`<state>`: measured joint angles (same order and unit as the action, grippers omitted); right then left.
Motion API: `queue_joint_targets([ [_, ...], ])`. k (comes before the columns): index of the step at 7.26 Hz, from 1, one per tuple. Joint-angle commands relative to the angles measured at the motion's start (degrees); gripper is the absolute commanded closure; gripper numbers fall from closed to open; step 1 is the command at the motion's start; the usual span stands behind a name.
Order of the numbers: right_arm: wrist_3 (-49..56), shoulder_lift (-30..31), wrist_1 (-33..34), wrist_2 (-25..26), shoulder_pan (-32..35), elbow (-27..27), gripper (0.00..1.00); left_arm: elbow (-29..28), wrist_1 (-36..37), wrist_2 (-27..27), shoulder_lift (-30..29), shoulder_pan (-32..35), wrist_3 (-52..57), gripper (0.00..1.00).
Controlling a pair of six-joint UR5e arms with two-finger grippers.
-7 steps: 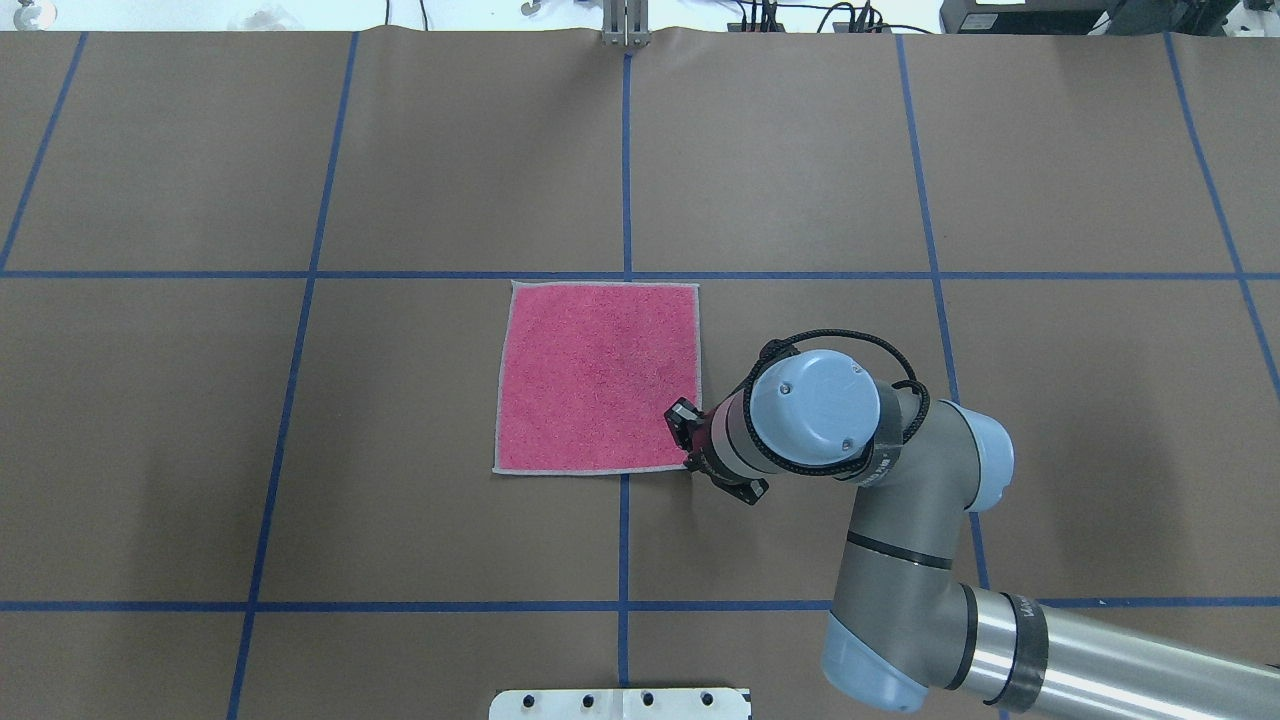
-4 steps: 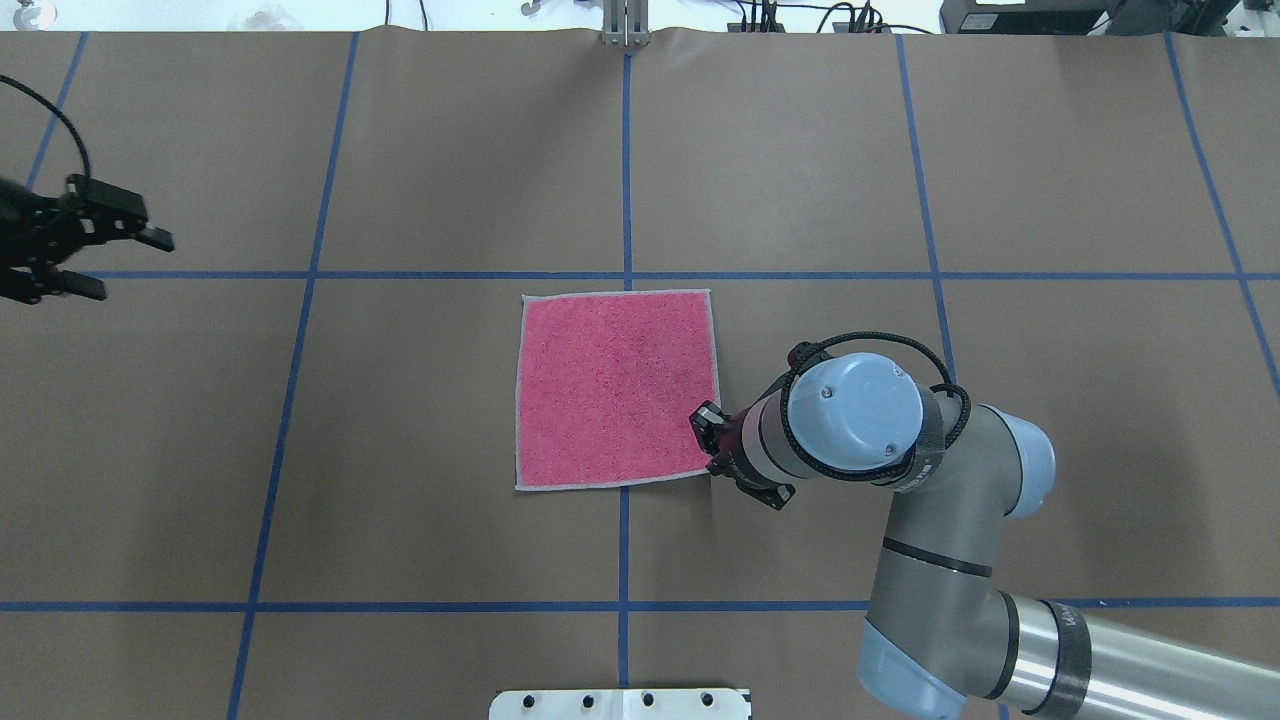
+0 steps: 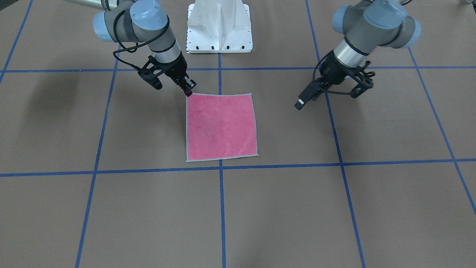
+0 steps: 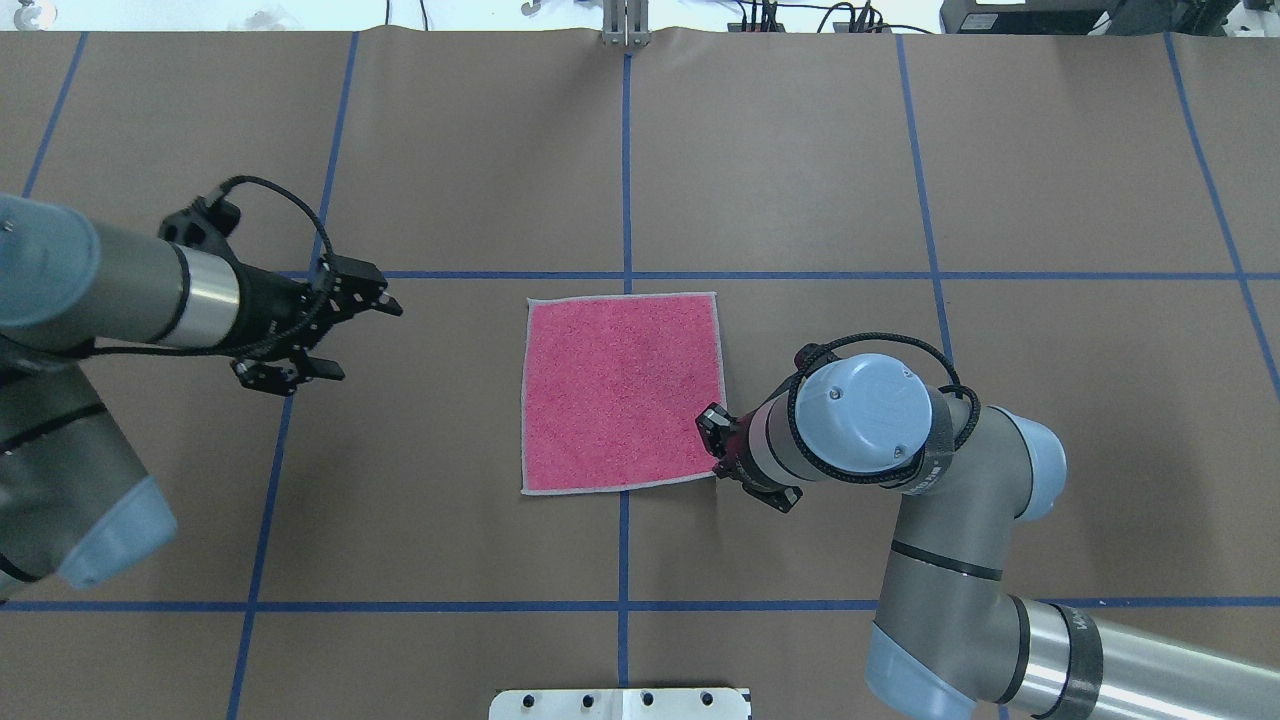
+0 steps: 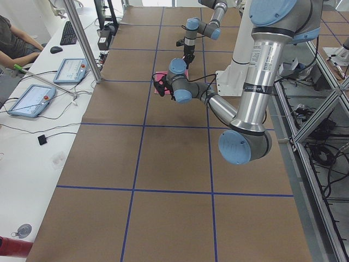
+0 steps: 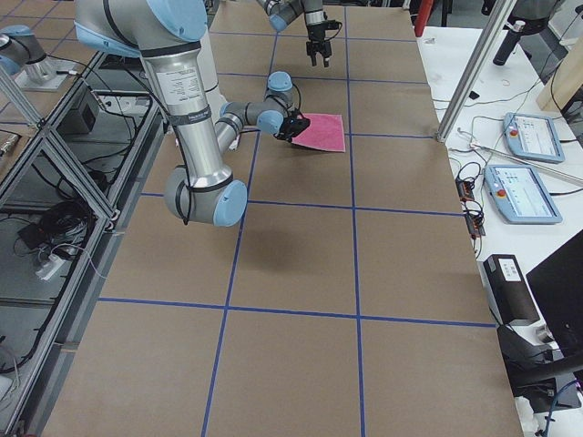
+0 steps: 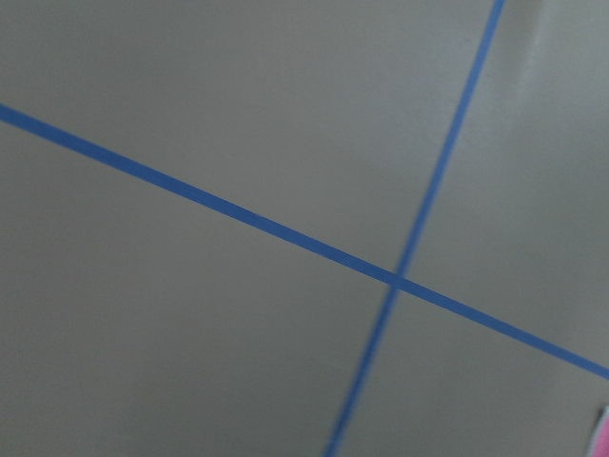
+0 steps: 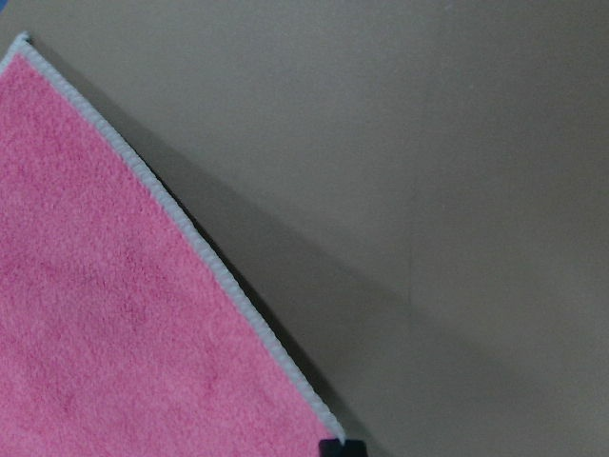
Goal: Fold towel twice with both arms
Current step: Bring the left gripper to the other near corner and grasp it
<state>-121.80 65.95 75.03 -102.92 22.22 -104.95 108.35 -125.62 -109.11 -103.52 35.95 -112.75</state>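
Observation:
The towel [image 4: 622,392] lies flat and pink side up near the table's middle, also visible as the towel [image 3: 221,126] in the front-facing view. My right gripper [image 4: 712,440] is down at the towel's near right corner, its fingers closed on that corner; in the front-facing view the right gripper [image 3: 189,91] meets the corner tip. The right wrist view shows the towel's stitched edge [image 8: 190,238] running to a black fingertip [image 8: 341,447]. My left gripper [image 4: 368,342] hovers open to the left of the towel, well apart from it, with nothing between its fingers.
Blue tape lines [image 4: 626,150] divide the brown paper table cover into squares. The white pedestal base [image 3: 219,26] stands at the robot's edge. Tablets [image 5: 32,101] and a seated person [image 5: 16,43] are beyond the table's far side.
The left arm has come in from the left edge and moved toward the towel, gripper open. The right gripper has slid right a little, and the towel shifted right with it.

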Motion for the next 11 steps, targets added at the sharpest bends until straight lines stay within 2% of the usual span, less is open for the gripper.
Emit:
queue_joint_targets([
  [1,0.0,0.0,0.4,0.0,-0.1,0.1,1.00,0.2,0.3,12.6,-2.6,-11.3,-6.9,0.01],
  [3,0.0,0.0,0.5,0.0,-0.1,0.2,1.00,-1.8,0.5,16.7,-3.6,-16.3,-7.0,0.02],
  [5,0.0,0.0,0.5,0.0,-0.1,0.2,1.00,-5.2,0.5,16.9,-6.2,-16.7,-7.0,0.05],
  [9,0.0,0.1,0.5,0.0,-0.1,0.2,1.00,-8.1,0.6,16.8,-8.5,-17.3,-7.0,0.11],
  [10,0.0,0.1,0.4,0.0,-0.1,0.2,1.00,-8.4,0.6,16.8,-8.5,-17.7,-7.0,0.13],
  [11,0.0,0.1,0.5,0.0,-0.1,0.2,1.00,-8.8,0.6,16.9,-8.9,-18.1,-7.0,0.20],
])
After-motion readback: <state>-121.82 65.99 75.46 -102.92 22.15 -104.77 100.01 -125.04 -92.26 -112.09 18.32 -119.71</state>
